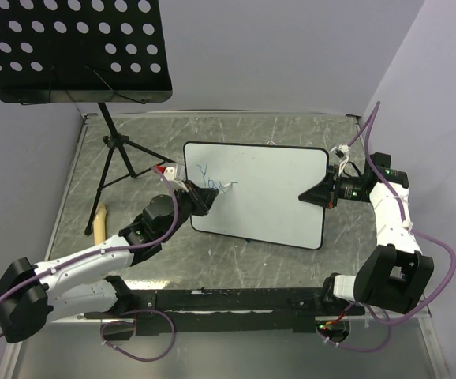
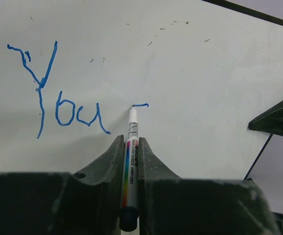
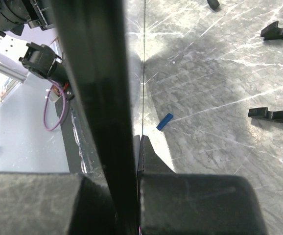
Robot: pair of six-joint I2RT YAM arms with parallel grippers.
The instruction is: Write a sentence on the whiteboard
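The whiteboard [image 1: 275, 197] stands tilted on the table, its white face [image 2: 205, 73] filling the left wrist view. On it is the start of the sentence [image 2: 58, 105], a blue "You", and a short fresh stroke at the tip of the marker [image 2: 133, 128]. My left gripper [image 1: 203, 197] [image 2: 128, 141] is shut on this white marker, tip touching the board. My right gripper [image 1: 324, 194] [image 3: 137, 143] is shut on the whiteboard's right edge. That edge shows as a dark bar [image 3: 95, 98] in the right wrist view.
A black perforated music-stand tray [image 1: 70, 47] hangs over the back left, with its tripod legs [image 1: 121, 162] on the table. A tan stick [image 1: 99, 221] lies at the left. A small blue cap [image 3: 164, 121] lies on the table behind the board.
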